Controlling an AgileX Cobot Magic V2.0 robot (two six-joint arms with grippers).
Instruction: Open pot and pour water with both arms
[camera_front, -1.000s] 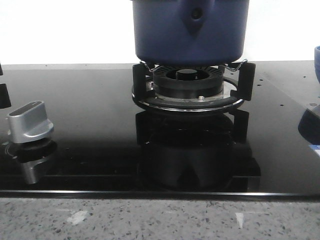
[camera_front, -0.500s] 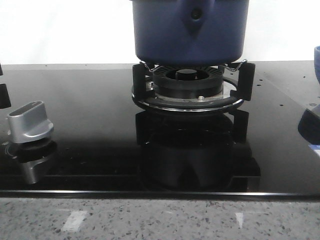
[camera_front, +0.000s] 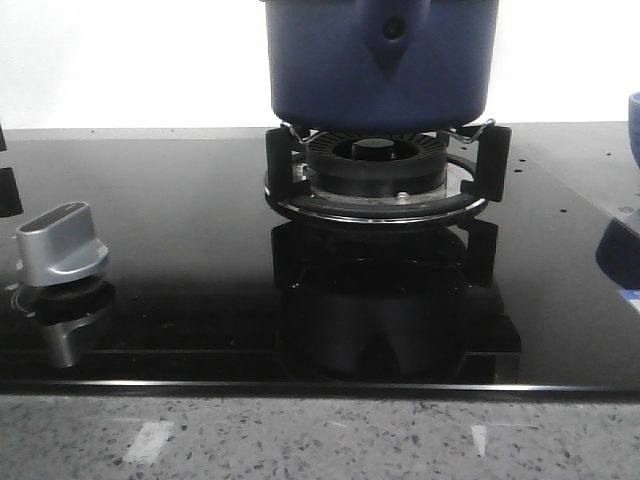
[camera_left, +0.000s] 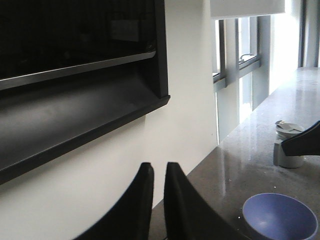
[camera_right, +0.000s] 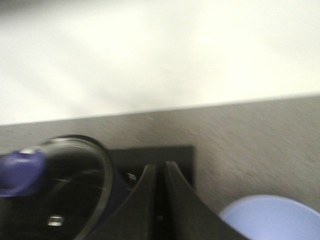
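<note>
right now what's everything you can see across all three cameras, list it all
pot: one, dark blue, on the burner stand at centre back
pot lid: one, glass with a blue knob, seen from the right wrist view
burner: one, black with a metal ring, under the pot
hob: one, glossy black glass
knob: one, silver, front left of the hob
bowl: one, blue, on the counter right of the hob
cup: one, pale, farther along the counter
counter: grey speckled stone
left gripper: black, shut, empty
right gripper: black, shut, empty
</note>
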